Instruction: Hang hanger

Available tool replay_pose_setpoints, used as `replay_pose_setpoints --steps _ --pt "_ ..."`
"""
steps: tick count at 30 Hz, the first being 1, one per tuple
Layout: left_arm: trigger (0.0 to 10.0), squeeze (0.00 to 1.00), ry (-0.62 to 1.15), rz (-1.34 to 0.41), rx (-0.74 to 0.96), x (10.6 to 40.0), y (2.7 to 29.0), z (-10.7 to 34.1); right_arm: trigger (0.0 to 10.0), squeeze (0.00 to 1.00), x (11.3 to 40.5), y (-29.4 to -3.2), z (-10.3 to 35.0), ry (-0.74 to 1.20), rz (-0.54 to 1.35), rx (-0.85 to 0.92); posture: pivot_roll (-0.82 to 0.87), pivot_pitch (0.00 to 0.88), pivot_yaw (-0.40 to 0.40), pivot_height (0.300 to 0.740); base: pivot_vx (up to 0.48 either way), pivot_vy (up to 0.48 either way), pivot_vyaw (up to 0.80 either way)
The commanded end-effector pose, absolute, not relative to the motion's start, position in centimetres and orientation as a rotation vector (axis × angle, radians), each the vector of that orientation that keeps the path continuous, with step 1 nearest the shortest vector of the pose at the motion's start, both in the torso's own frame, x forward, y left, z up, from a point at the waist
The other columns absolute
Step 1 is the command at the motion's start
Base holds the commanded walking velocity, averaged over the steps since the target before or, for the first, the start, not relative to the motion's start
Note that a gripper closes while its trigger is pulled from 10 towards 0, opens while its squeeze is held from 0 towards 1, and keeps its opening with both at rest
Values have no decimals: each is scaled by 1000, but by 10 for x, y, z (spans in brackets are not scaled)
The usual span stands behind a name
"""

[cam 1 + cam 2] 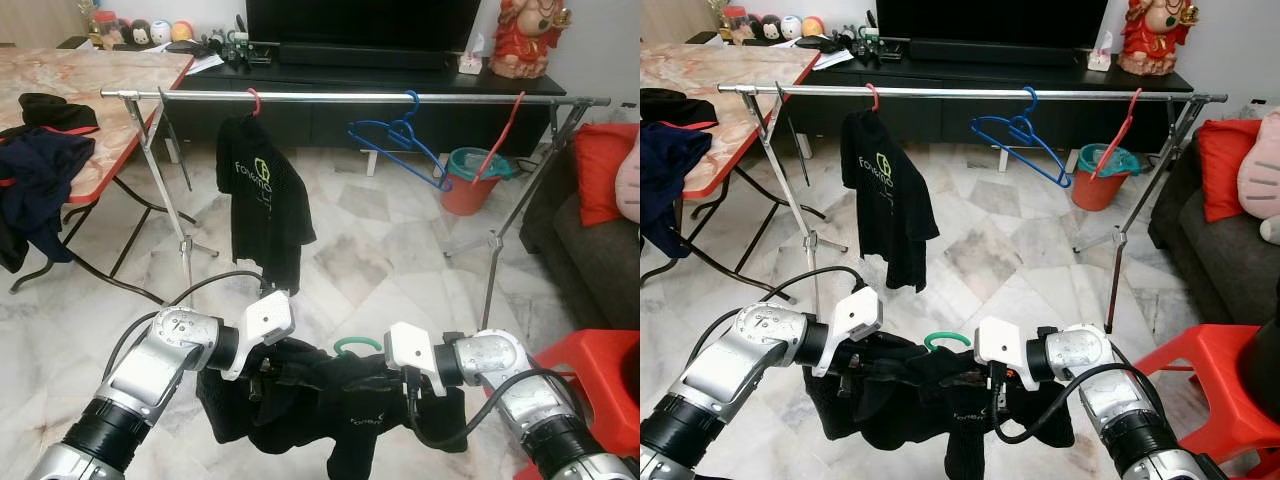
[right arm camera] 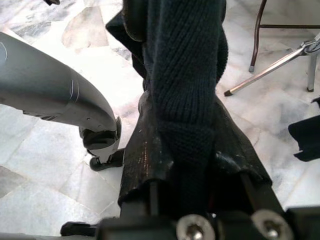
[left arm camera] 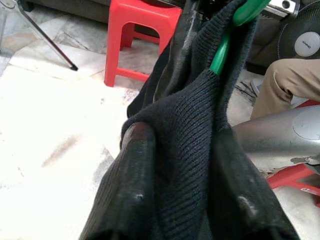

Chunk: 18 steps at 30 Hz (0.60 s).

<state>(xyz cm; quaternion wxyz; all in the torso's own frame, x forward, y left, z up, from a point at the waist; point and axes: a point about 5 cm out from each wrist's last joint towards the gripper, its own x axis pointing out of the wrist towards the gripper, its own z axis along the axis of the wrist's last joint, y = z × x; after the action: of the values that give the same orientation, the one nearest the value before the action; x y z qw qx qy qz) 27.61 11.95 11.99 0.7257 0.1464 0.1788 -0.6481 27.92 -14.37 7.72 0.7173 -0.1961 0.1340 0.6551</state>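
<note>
A black knit shirt on a green hanger hangs low in front of me, held between both arms. My left gripper is shut on one shoulder of the shirt, close to the hanger's green arm. My right gripper is shut on the other shoulder, and the cloth runs between its fingers. Across the room ahead, well above and beyond the shirt, runs the steel rail of a clothes rack.
On the rail hang a black T-shirt on a red hanger, blue hangers and a red hanger. A table with clothes stands left, a red stool and sofa right. A person's knee is nearby.
</note>
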Motion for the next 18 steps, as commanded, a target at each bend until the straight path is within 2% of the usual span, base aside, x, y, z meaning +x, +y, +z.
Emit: replay_pose_setpoints --steps 1,18 --pt "0 0 413 -1463 331 274 115 116 0 0 286 -137 95 191 1442 -442 -99 0 -37 740 0 0 0" --pt "0 0 418 -1460 323 272 115 115 0 0 287 -136 93 195 1441 -440 -94 0 -41 740 0 0 0"
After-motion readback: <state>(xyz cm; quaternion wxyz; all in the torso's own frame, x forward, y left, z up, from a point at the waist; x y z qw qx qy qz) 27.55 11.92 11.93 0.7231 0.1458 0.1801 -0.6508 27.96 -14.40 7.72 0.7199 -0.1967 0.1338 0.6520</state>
